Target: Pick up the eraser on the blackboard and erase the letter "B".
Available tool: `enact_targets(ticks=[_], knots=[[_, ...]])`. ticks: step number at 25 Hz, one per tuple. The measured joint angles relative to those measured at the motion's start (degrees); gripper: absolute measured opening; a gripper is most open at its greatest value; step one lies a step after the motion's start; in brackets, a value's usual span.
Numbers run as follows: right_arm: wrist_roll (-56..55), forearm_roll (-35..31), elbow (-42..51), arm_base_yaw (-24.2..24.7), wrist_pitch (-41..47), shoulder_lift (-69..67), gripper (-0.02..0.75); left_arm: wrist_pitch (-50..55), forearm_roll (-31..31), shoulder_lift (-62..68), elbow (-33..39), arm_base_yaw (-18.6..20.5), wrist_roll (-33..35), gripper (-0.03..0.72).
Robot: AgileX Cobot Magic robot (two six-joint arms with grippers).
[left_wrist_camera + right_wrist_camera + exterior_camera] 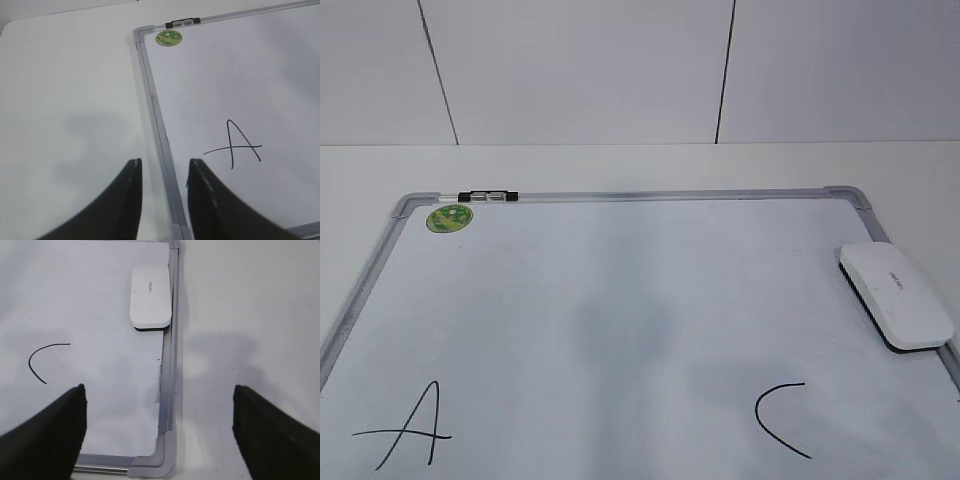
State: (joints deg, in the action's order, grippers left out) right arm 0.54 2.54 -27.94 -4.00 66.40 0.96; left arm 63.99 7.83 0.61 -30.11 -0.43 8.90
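Note:
The eraser (895,295) is a flat white block with a dark base. It lies on the blackboard (620,300) against its right frame, and also shows in the right wrist view (151,297). No letter "B" shows; the board between the "A" (410,425) and the "C" (780,420) has only a faint grey smudge. My right gripper (159,392) is wide open and empty above the board's near right corner, short of the eraser. My left gripper (165,165) is open and empty over the board's left frame (155,115). Neither gripper shows in the exterior view.
A round green sticker (450,217) sits at the board's far left corner. A black-and-silver marker (488,196) lies along the top frame. White table (65,100) surrounds the board, with a white panelled wall (580,70) behind.

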Motion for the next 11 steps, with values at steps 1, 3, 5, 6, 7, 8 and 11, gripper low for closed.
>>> enact_targets(ticks=[1,3,5,6,7,8,11], knots=[[0.0,0.0,0.0,0.0,0.0,0.0,0.706,0.0,0.0,0.0,0.0,0.0,0.0,0.239],[0.0,0.0,0.0,0.0,0.0,0.0,0.706,0.0,0.0,0.0,0.0,0.0,0.0,0.239],[0.0,0.0,0.0,0.0,0.0,0.0,0.706,0.0,0.0,0.0,0.0,0.0,0.0,0.239],[0.0,0.0,0.0,0.0,0.0,0.0,0.706,0.0,0.0,0.0,0.0,0.0,0.0,0.239],[0.0,0.0,0.0,0.0,0.0,0.0,0.706,0.0,0.0,0.0,0.0,0.0,0.0,0.239],[0.0,0.0,0.0,0.0,0.0,0.0,0.706,0.0,0.0,0.0,0.0,0.0,0.0,0.239],[0.0,0.0,0.0,0.0,0.0,0.0,0.706,0.0,0.0,0.0,0.0,0.0,0.0,0.239]])
